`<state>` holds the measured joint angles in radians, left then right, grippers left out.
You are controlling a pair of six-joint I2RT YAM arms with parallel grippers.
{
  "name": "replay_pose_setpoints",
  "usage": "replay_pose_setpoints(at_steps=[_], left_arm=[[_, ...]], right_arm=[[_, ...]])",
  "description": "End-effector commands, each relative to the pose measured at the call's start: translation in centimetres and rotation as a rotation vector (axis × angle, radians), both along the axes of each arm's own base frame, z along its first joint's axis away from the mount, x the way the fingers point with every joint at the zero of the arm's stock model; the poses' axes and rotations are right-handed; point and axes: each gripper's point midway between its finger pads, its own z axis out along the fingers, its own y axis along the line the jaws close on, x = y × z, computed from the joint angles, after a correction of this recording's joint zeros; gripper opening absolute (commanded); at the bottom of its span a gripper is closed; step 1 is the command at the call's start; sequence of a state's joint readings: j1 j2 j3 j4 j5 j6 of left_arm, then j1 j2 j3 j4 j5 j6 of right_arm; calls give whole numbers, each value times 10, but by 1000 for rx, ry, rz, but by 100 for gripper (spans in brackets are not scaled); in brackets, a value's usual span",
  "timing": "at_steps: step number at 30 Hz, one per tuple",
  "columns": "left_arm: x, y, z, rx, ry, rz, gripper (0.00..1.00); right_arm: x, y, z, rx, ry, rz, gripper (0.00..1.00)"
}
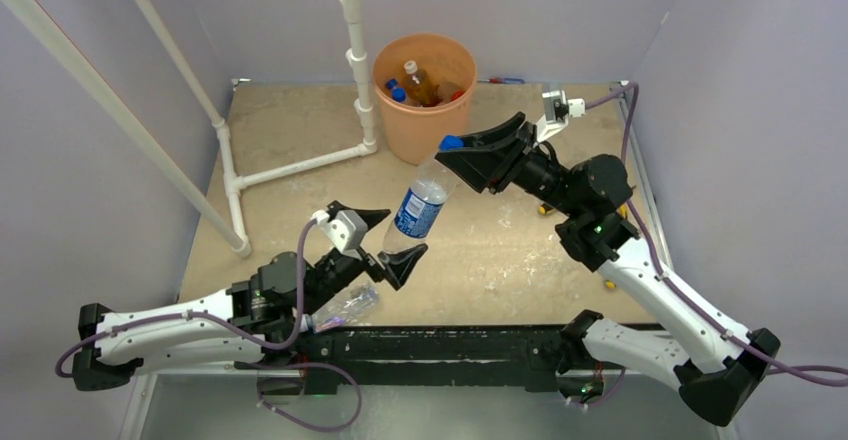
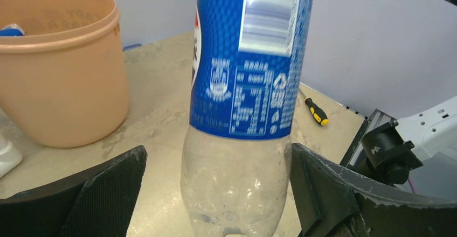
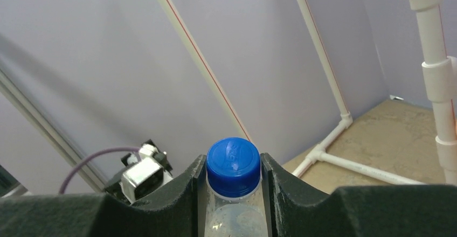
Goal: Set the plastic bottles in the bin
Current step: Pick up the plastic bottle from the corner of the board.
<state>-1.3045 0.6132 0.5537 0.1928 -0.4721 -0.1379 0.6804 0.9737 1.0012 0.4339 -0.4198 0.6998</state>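
A clear Pepsi bottle with a blue label and blue cap hangs tilted in the air over the middle of the table. My right gripper is shut on its cap and neck. My left gripper is open around the bottle's base; the right finger is at the bottle's side and the left finger stands apart. The orange bin stands at the back and holds several bottles. It also shows in the left wrist view. Another clear bottle lies by my left arm.
A white pipe frame stands left of the bin, with its upright touching the bin's left side. A yellow-and-black screwdriver lies on the table towards the right. Pale purple walls close in on three sides.
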Motion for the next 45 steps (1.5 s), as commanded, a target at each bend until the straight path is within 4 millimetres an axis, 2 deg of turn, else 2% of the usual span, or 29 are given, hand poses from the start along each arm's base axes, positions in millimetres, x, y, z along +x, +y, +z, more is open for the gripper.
replay_pose_setpoints(at_steps=[1, 6, 12, 16, 17, 19, 22, 24, 25, 26, 28, 31, 36, 39, 42, 43, 45], left_arm=[[3, 0, 49, -68, -49, 18, 99], [2, -20, 58, -22, -92, -26, 99], [7, -57, 49, 62, -108, -64, 99], [18, -68, 41, 104, -100, -22, 99], [18, -69, 41, 103, -102, -19, 95], [17, -70, 42, 116, -137, -32, 83], [13, -72, 43, 97, -152, -61, 57], [10, -74, 41, 96, -156, -81, 45], [9, -75, 41, 97, -156, -88, 41], [8, -76, 39, 100, -155, -92, 38], [9, -77, 36, 108, -151, -94, 34], [8, -77, 33, 116, -149, -96, 31], [9, -75, 32, 117, -148, -92, 27], [8, -75, 32, 117, -148, -93, 24], [8, -74, 32, 116, -146, -95, 24], [7, -73, 33, 114, -147, -95, 23], [7, -72, 33, 112, -148, -93, 23]], right_arm=[[-7, -3, 16, -51, -121, -21, 0], [-1, -7, 12, -131, -159, -79, 0], [-16, 4, 6, -128, -155, 34, 0], [-24, 5, 6, -131, -159, 75, 0], [-26, 4, 6, -131, -162, 80, 0], [-28, 3, 7, -133, -165, 82, 0], [-30, 1, 8, -134, -168, 76, 0], [-30, -1, 9, -127, -169, 69, 0], [-30, -2, 11, -119, -166, 63, 7], [-30, -3, 13, -110, -162, 58, 22], [-32, -5, 18, -88, -162, 61, 45], [-33, -6, 25, -54, -151, 63, 64], [-28, -11, 36, -5, -135, 27, 70], [-25, -9, 36, -8, -124, 25, 66], [-25, -6, 34, -19, -123, 38, 55], [-25, -5, 32, -25, -122, 43, 55], [-24, -3, 29, -42, -115, 48, 61]])
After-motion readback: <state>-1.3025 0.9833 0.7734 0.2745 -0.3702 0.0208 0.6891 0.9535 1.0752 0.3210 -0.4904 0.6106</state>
